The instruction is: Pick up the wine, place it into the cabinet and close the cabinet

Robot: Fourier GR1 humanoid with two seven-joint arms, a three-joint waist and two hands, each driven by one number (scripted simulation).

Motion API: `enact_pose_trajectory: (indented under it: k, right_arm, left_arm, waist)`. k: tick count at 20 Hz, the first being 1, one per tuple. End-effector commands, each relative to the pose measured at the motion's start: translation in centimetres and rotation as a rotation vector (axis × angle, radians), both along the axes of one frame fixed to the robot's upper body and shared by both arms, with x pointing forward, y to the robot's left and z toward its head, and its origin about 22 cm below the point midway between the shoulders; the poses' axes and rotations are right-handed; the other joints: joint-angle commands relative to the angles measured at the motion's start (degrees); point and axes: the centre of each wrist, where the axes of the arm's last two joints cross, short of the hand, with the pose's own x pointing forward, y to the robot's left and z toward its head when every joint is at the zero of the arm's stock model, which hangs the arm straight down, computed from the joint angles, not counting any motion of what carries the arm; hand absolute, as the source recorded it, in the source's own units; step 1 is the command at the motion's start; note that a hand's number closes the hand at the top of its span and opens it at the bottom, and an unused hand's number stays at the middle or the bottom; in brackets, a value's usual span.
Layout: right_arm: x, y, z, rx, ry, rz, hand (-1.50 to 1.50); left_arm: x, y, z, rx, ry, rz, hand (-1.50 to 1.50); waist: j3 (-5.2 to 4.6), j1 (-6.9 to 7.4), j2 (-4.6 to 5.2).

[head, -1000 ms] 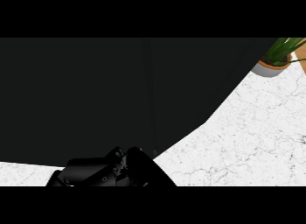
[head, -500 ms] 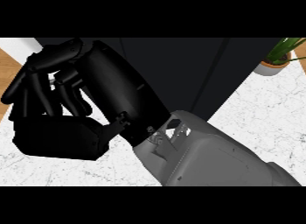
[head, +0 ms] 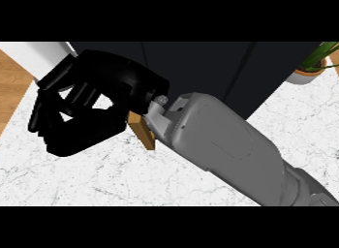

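My black right hand (head: 86,109) reached toward ten o'clock from its grey forearm (head: 223,150), fingers curled together on nothing visible, before the dark rectangular cabinet (head: 201,68).

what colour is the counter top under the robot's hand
White marble with fine grey veins, seen in the head view: counter top beneath the black hand.

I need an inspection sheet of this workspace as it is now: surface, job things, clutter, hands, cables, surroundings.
Surface: white marbled counter, bare where visible.
Job's things: dark cabinet at the back; a wooden edge shows beside the wrist; wine not seen.
Clutter: a white object at upper left.
Hands: one black hand, fingers curled, in front of the cabinet; which side, and whether it holds anything, cannot be told.
Cables: nothing seen.
Surroundings: potted plant top right; wood floor at left.
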Motion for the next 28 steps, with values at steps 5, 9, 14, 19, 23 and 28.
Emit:
enact_pose_trajectory:
  k: [5,9,14,19,23,28]
  right_arm:
    - [4.0,1.4,-2.4,-0.169,0.15,0.19,1.5]
    - [5.9,0.8,-3.6,-0.104,0.214,0.193,1.5]
    - [7.1,-0.5,-4.4,-0.021,0.261,0.271,1.5]
    - [9.2,-1.8,-5.1,0.014,0.295,0.223,1.5]
    - [10.5,-2.8,-4.7,0.049,0.294,0.152,1.5]
    - [11.9,-5.7,-3.1,0.094,0.225,0.005,1.5]
  left_arm:
    - [-0.7,1.1,0.1,-0.034,-0.029,-0.028,-1.5]
    - [-0.7,0.7,-0.9,-0.03,-0.055,-0.013,-1.5]
    - [-0.2,3.3,0.5,-0.007,-0.041,0.021,-1.5]
    - [-2.0,3.4,-1.4,-0.022,-0.04,0.014,-1.5]
    - [-0.3,2.7,-0.2,-0.019,-0.056,-0.001,-1.5]
    - [-0.2,2.1,-0.4,-0.004,-0.029,-0.013,-1.5]
  waist:
    - [-0.01,0.06,-0.26]
    - [-0.01,-0.47,-0.24]
    - [0.02,-2.08,-0.37]
    - [-0.01,-1.94,-0.36]
    - [-0.02,-1.6,0.04]
    - [-0.04,-1.64,0.08]
